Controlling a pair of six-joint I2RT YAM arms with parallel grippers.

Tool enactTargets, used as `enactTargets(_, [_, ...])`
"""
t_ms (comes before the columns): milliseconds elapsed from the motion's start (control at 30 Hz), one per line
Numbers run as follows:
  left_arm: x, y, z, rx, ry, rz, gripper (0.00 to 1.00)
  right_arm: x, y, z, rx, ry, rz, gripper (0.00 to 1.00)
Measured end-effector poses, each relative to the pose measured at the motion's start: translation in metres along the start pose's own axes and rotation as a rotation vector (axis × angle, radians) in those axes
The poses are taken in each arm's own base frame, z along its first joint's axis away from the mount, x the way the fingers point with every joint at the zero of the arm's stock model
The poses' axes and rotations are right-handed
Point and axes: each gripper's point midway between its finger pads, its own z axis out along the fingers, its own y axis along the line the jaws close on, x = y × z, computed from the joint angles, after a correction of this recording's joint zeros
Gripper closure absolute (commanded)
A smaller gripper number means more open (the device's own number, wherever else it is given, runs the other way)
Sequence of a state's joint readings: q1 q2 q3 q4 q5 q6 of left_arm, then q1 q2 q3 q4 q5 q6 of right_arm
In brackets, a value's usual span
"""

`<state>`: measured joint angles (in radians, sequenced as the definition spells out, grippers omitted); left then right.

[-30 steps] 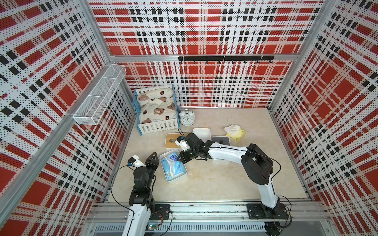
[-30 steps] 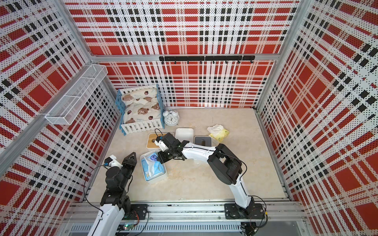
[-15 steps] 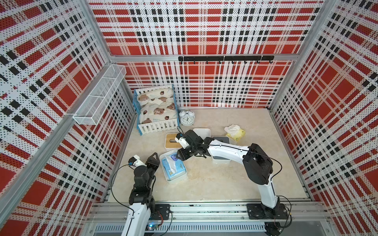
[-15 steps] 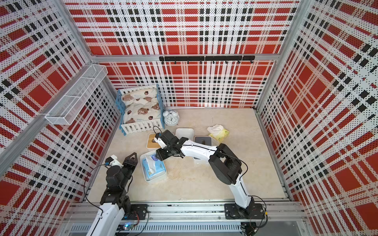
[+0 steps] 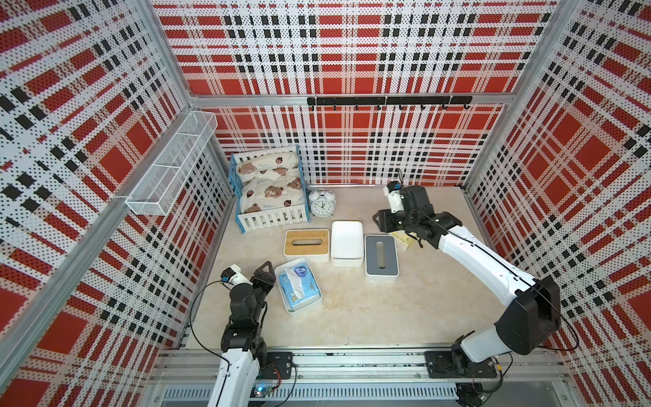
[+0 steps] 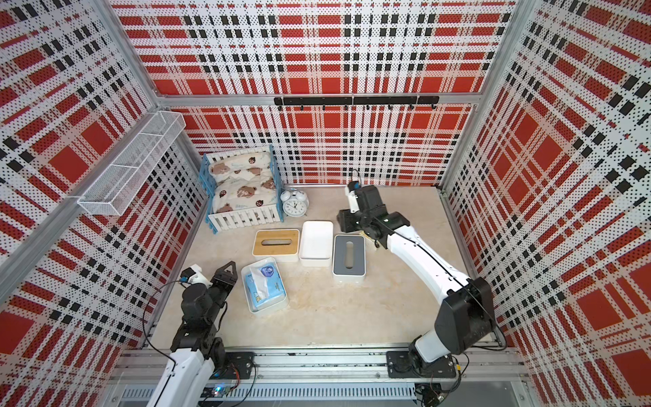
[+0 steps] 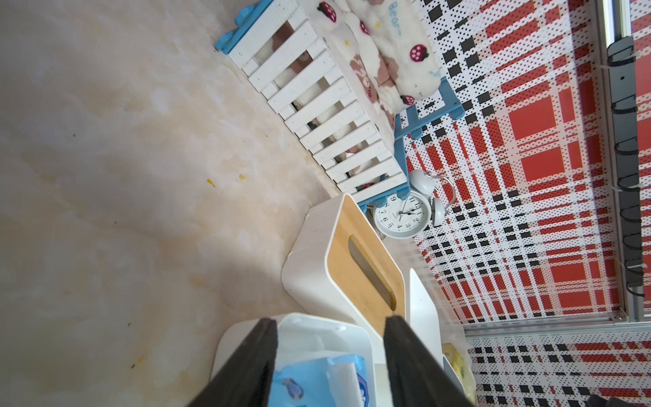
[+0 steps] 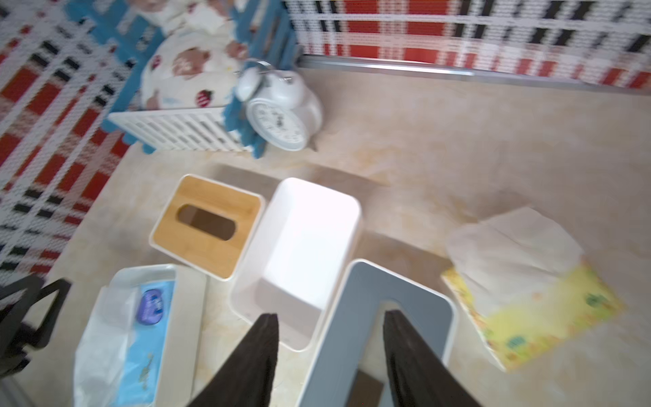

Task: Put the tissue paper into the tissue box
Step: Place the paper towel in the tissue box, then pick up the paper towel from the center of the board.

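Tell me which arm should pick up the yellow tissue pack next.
Right. The right gripper hangs open near the yellow tissue pack and the empty white box; the left gripper sits far off, by the blue tissue pack.

Bright, even light throughout; the right wrist view is motion-blurred.

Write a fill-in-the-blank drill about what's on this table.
The ___ tissue pack lies inside the front box.
The alarm clock stands beside the toy ___.
The middle box, between the wooden lid and grey lid, is ___.
The yellow pack lies outside the boxes, next to the ___ lid.
Missing: blue; bed; empty; grey.
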<state>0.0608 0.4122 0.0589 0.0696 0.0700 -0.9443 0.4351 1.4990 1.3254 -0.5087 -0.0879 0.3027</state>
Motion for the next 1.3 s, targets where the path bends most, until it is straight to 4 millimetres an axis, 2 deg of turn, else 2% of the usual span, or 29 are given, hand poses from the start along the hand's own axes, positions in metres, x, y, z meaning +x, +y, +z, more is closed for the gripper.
enactTargets(100, [0.001,0.001,0.001,-0.004,0.006,0.007,0.43,0.021,-0.063,0.002,0.113,0.041,0.088,0.41])
enactTargets(200, [0.002,0.001,0.001,-0.005,0.008,0.011,0.43,0.051,-0.111,0.004,0.197,0.097,0.172,0.36])
enactTargets(267, [0.002,0.001,0.001,-0.005,0.009,0.012,0.43,0.067,-0.131,0.005,0.23,0.124,0.212,0.34])
enactTargets(367, [0.003,0.002,0.001,-0.006,0.013,0.016,0.42,0.083,-0.149,0.01,0.257,0.148,0.253,0.36])
enactTargets(500, [0.001,-0.003,0.001,0.003,0.017,0.023,0.41,0.088,-0.163,0.025,0.258,0.152,0.294,0.39])
enactTargets(800, [0.006,-0.004,0.002,0.003,0.036,0.037,0.4,0.108,-0.176,0.065,0.245,0.195,0.343,0.4])
enactTargets(1300, [0.006,-0.01,0.004,0.013,0.05,0.038,0.39,0.101,-0.198,0.091,0.235,0.155,0.375,0.44])
